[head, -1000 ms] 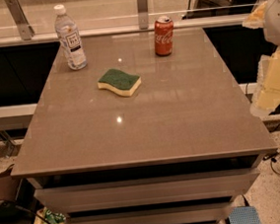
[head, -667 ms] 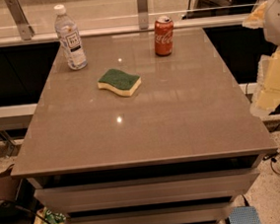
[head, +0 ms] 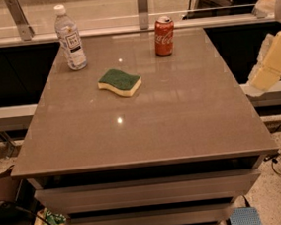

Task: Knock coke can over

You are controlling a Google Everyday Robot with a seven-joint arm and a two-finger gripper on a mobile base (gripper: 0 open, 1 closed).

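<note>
Camera view shows nothing changed since a second ago: water bottle [head: 70, 39], sponge [head: 119, 82] and coke can [head: 164, 36], which stands upright at the far edge of the surface [head: 142, 134]. The end effector [head: 268, 67] hangs beyond the right edge, well apart. It is open, and the knock looks unstarted.

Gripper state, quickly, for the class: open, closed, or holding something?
Gripper: open; it sits at the right edge, beside the table, apart from the coke can.

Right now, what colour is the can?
The can is red, white lettering; camera view. Gripper at the right edge.
</note>
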